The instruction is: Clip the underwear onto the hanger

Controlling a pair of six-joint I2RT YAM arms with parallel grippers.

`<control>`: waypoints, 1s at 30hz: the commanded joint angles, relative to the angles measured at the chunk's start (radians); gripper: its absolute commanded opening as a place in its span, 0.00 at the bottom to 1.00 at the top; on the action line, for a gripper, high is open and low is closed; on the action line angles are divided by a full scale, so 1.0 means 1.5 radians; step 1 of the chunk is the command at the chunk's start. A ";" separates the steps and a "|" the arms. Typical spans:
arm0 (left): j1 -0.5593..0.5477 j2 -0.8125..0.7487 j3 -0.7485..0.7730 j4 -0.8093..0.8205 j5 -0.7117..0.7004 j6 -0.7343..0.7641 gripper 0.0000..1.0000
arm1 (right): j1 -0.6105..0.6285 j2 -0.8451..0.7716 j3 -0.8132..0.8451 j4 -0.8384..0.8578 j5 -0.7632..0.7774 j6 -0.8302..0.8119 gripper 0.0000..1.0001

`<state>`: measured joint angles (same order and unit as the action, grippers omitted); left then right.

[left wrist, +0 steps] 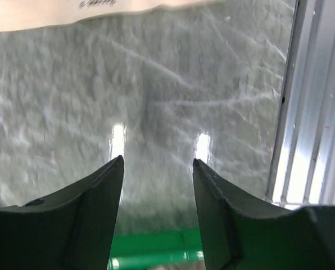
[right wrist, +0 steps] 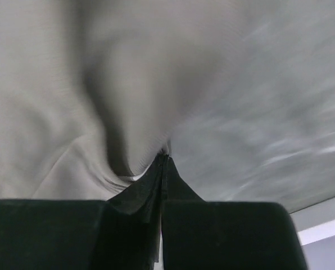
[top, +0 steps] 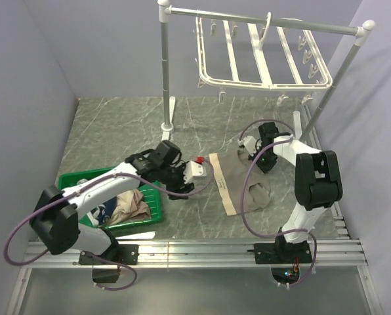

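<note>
Status: early stage, nothing clipped. Underwear (top: pixel 238 178) lies on worktop (top: pixel 117 131), centre-right of top view, well apart from hanger (top: pixel 264 63) at upper right. Right fingers (right wrist: pixel 163 171) closed tight on fold of taupe fabric; pinch made, garment not yet lifted. Left fingers (left wrist: pixel 100 191) parted, empty, over bare worktop beside green basket (top: pixel 74 178). Outstanding: raise garment, present to clip, fasten.
</note>
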<state>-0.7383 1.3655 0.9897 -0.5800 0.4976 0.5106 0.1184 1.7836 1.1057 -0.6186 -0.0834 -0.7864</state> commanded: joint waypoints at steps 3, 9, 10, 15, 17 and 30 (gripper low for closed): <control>-0.130 0.077 0.060 0.087 -0.051 -0.009 0.60 | 0.015 -0.044 -0.032 -0.169 -0.036 0.010 0.00; -0.225 0.194 0.101 0.152 -0.095 -0.042 0.62 | 0.015 -0.021 -0.033 -0.200 -0.045 0.042 0.00; -0.234 0.207 0.106 0.169 -0.099 -0.047 0.61 | 0.016 -0.021 -0.038 -0.199 -0.042 0.043 0.00; -0.286 0.282 0.133 0.211 -0.134 -0.063 0.59 | 0.011 -0.023 -0.043 -0.203 -0.051 0.050 0.00; -0.294 0.312 0.143 0.210 -0.152 -0.059 0.55 | 0.009 -0.025 -0.037 -0.213 -0.058 0.051 0.00; -0.233 0.259 0.022 0.119 -0.235 0.204 0.00 | 0.001 -0.064 -0.067 -0.286 -0.092 -0.004 0.00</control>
<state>-1.1458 1.7981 1.0683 -0.2943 0.1753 0.6670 0.1242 1.7363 1.0206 -0.9672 -0.1886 -0.7517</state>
